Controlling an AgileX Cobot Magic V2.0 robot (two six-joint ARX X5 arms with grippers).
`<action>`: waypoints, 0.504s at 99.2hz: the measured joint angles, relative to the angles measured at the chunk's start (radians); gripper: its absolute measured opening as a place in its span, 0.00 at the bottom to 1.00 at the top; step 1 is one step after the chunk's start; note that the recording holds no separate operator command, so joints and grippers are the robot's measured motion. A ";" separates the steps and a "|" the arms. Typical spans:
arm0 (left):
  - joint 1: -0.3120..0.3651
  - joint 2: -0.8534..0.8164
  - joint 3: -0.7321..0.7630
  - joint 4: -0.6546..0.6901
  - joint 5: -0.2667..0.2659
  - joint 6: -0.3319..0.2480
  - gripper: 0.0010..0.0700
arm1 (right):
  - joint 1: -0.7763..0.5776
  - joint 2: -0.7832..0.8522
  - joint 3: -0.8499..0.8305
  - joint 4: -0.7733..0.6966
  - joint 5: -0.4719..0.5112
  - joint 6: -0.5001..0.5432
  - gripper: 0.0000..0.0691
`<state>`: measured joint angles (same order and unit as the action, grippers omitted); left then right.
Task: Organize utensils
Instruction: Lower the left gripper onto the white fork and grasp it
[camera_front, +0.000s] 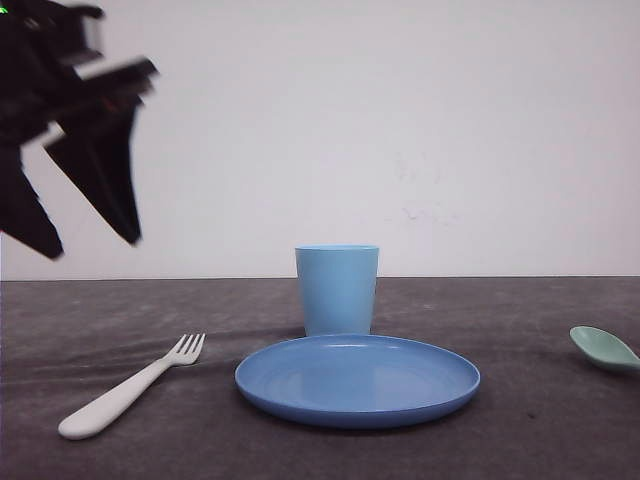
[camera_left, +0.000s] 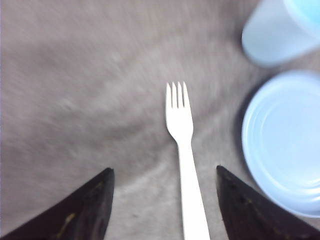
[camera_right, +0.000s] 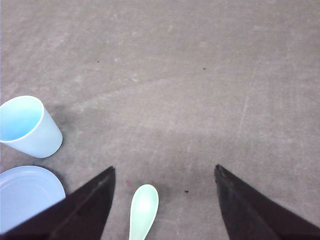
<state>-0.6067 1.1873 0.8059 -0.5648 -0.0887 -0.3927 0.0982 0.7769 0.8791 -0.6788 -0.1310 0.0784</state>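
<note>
I see a white fork (camera_front: 128, 391), mint-green spoon (camera_front: 604, 349), light blue cup (camera_front: 337, 288), blue plate (camera_front: 357, 379), grey tabletop (camera_front: 120, 320).

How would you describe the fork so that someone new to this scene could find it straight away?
Start at the blue round plate in the middle of the grey table, with the light blue cup behind it. To the plate's left lies the fork, apart from it, tines pointing away from the robot. It is white with a thick rounded handle, unlike the mint-green spoon far right.
</note>
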 joint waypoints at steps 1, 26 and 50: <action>-0.006 0.006 0.000 0.002 -0.005 -0.003 0.55 | 0.000 0.000 0.000 -0.001 0.000 0.000 0.57; -0.106 0.161 0.000 0.058 -0.078 -0.088 0.55 | 0.000 0.000 0.000 -0.018 0.000 0.000 0.57; -0.135 0.290 0.000 0.128 -0.097 -0.151 0.55 | 0.000 0.000 0.000 -0.034 0.000 0.000 0.57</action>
<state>-0.7422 1.4769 0.8059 -0.4366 -0.1860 -0.5438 0.0982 0.7769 0.8791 -0.7124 -0.1310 0.0784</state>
